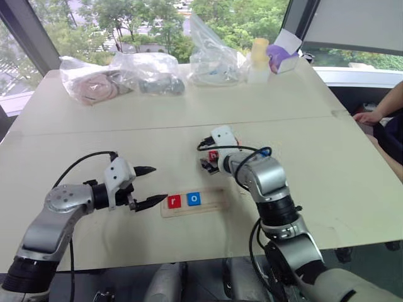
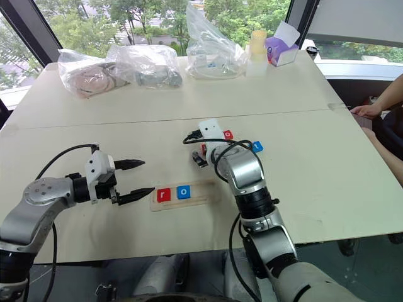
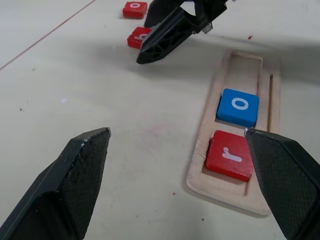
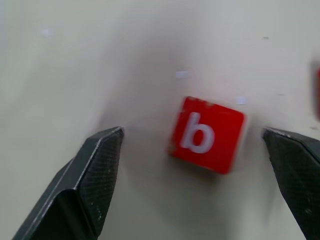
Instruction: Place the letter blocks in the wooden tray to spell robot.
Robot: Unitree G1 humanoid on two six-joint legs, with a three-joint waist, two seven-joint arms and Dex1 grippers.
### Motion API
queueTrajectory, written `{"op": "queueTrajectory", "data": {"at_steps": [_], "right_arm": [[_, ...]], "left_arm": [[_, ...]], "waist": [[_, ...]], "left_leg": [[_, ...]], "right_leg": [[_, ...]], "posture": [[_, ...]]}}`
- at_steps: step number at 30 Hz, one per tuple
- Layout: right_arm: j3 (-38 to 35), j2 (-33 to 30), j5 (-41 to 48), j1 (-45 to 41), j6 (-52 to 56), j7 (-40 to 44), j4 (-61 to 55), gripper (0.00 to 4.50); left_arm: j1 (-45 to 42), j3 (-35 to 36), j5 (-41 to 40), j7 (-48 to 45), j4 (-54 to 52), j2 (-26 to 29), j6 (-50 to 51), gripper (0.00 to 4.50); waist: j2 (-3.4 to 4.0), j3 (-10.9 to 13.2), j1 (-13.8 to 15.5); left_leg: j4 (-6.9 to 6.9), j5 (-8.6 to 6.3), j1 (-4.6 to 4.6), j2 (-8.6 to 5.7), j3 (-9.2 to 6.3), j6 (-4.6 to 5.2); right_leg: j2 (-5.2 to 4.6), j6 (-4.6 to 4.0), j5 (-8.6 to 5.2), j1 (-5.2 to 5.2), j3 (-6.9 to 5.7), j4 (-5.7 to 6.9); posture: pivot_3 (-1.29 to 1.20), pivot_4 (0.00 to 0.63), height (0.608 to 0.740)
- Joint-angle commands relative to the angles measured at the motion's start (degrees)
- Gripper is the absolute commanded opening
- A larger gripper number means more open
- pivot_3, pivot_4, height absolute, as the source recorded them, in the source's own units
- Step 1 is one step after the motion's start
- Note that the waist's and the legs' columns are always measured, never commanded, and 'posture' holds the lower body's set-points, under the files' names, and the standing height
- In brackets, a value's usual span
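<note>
Right tool (image 4: 192, 145) spread wide over red b block (image 4: 206, 134), block between its fingers, untouched.

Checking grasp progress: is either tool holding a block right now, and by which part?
Nothing is held. The right tool is open over the red b block lying on the table; the left tool is open, empty.
</note>
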Motion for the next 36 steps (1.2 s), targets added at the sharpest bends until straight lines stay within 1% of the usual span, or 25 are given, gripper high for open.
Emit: {"op": "queueTrajectory", "data": {"at_steps": [1, 5, 6, 8, 10, 12, 13, 15, 17, 20, 22, 25, 28, 30, 32, 36], "right_arm": [[-3.1, 3.7, -0.1, -2.7, 2.8, -2.7, 2.8, 4.5], [-3.4, 4.5, -0.6, -4.8, 2.1, -4.0, 6.0, 4.5], [-3.6, 4.7, -0.8, -5.1, 2.0, -4.4, 6.7, 4.24], [-4.0, 4.9, -1.3, -5.6, 2.0, -5.5, 7.9, 3.62], [-4.5, 5.0, -1.5, -6.0, 1.8, -6.0, 8.8, 2.7], [-5.0, 5.0, -1.4, -6.1, 1.6, -6.1, 9.5, 1.62], [-5.3, 5.1, -1.2, -6.1, 1.6, -6.1, 9.7, 1.18], [-4.0, 4.1, -1.4, -6.2, 1.5, -5.5, 9.7, 1.15], [-2.8, 1.9, -0.6, -5.6, 3.9, -3.6, 7.5, 1.15], [-1.5, -3.4, 1.4, -3.0, 8.3, 0.1, 0.8, 1.15], [-0.9, -9.9, 5.3, 0.8, 13.6, 3.9, -8.5, 1.15], [-2.2, -19.9, 13.6, 8.5, 15.4, 7.8, -21.0, 1.15], [-5.9, -26.1, 20.5, 14.7, 15.4, 6.5, -28.7, 1.15], [-9.7, -28.6, 25.2, 19.6, 15.4, 3.5, -32.5, 1.15], [-12.4, -30.2, 31.4, 22.9, 15.4, 0.6, -34.7, 1.15], [-13.8, -31.9, 42.8, 25.6, 15.4, -6.8, -36.2, 1.15]], "left_arm": [[0.4, 0.8, -0.5, 1.0, -2.9, -0.2, 0.3, 4.48], [0.8, 1.0, -0.4, 1.8, -3.4, -0.4, 0.5, 4.48], [0.9, 1.1, -0.5, 2.2, -3.6, -0.5, 0.7, 4.5], [1.2, 1.2, -0.5, 2.7, -4.0, -0.6, 0.8, 4.5], [1.3, 1.2, -0.5, 2.9, -4.1, -0.7, 0.8, 4.5], [1.2, 1.1, -0.3, 3.2, -4.2, -0.8, 0.8, 4.5], [1.2, 1.0, -0.3, 3.4, -4.2, -0.9, 0.7, 4.5], [0.6, 0.8, -0.3, 3.6, -3.9, -1.1, 0.8, 4.5], [0.1, 0.5, -0.2, 3.6, -3.4, -1.3, 0.6, 4.5], [-0.5, 0.2, -0.3, 3.4, -3.1, -1.5, 0.6, 4.5], [-0.9, -0.1, -0.6, 2.8, -2.7, -1.6, 0.7, 4.5], [-1.6, -0.4, -0.7, 1.7, -1.7, -1.5, 0.5, 4.5], [-2.3, -0.4, -1.0, 0.6, -0.9, -1.6, 0.2, 4.5], [-3.2, -0.4, -1.5, -0.2, -0.5, -1.8, 0.3, 4.5], [-3.9, -0.6, -1.9, -0.8, -0.3, -1.9, 0.8, 4.5], [-5.2, -1.2, -1.7, -1.1, 0.2, -2.2, 0.7, 4.5]], "waist": [[0.01, 0.0, 0.0], [0.03, 0.0, -0.1], [0.03, 0.0, -0.2], [0.03, 0.0, -0.2], [0.03, 0.0, -0.3], [0.03, 0.0, -0.6], [0.03, 0.0, -0.9], [0.03, 0.0, -1.3], [0.04, 0.0, -1.3], [0.04, 0.0, -1.0], [0.04, 0.0, -0.6], [0.03, 0.0, 0.5], [0.03, 0.0, 0.4], [0.03, 0.0, 0.4], [0.02, 0.0, 0.4], [0.01, 0.0, 0.3]], "left_leg": [[0.0, 0.0, 0.01, 0.0, 0.0, 0.0], [-0.02, 0.01, 0.03, 0.01, 0.0, -0.01], [-0.03, 0.01, 0.03, 0.0, 0.0, -0.01], [-0.03, 0.01, 0.05, 0.0, 0.0, -0.02], [-0.03, 0.01, 0.05, 0.01, 0.0, -0.02], [-0.04, 0.01, 0.06, 0.01, 0.0, -0.02], [-0.04, 0.01, 0.07, 0.01, 0.0, -0.02], [-0.07, 0.01, 0.08, 0.01, -0.01, -0.02], [-0.07, 0.01, 0.08, 0.01, -0.01, -0.02], [-0.07, 0.01, 0.07, 0.0, -0.03, -0.02], [-0.07, 0.01, 0.06, -0.03, -0.03, -0.02], [-0.06, -0.02, -0.02, -0.06, -0.04, 0.05], [-0.06, -0.04, -0.02, -0.05, -0.02, 0.07], [-0.05, -0.04, -0.02, -0.01, -0.01, 0.07], [-0.04, -0.03, -0.01, 0.02, -0.02, 0.07], [0.02, -0.03, -0.01, 0.03, 0.0, 0.08]], "right_leg": [[0.0, 0.0, 0.0, 0.0, 0.0, 0.0], [0.02, -0.02, 0.02, 0.0, 0.0, 0.0], [0.03, -0.02, 0.01, 0.0, -0.01, 0.0], [0.03, -0.02, 0.02, 0.02, 0.0, 0.0], [0.03, -0.03, 0.02, 0.02, -0.01, 0.0], [0.04, -0.03, 0.02, 0.02, -0.01, 0.0], [0.04, -0.03, 0.02, 0.03, -0.01, 0.01], [0.04, -0.04, 0.02, 0.03, -0.01, 0.01], [0.04, -0.04, 0.02, 0.03, -0.01, 0.01], [0.03, -0.03, 0.02, 0.05, -0.05, 0.0], [-0.01, -0.03, 0.02, 0.08, -0.06, -0.04], [-0.06, -0.01, 0.01, 0.1, -0.11, -0.15], [-0.08, 0.02, -0.02, 0.13, -0.12, -0.19], [-0.06, 0.02, -0.02, 0.13, -0.12, -0.16], [-0.06, 0.02, -0.03, 0.14, -0.12, -0.14], [-0.05, 0.02, -0.03, 0.16, -0.1, -0.15]], "posture": [[0.0, 0.15, 0.74], [0.0, 0.15, 0.74], [0.0, 0.15, 0.74], [0.0, 0.15, 0.74], [0.0, 0.15, 0.74], [0.0, 0.15, 0.74], [0.0, 0.15, 0.74], [0.0, 0.15, 0.74], [0.0, 0.15, 0.74], [0.0, 0.15, 0.74], [0.0, 0.15, 0.74], [0.0, 0.15, 0.74], [0.0, 0.15, 0.74], [0.0, 0.15, 0.74], [0.0, 0.15, 0.74], [0.0, 0.15, 0.74]]}}
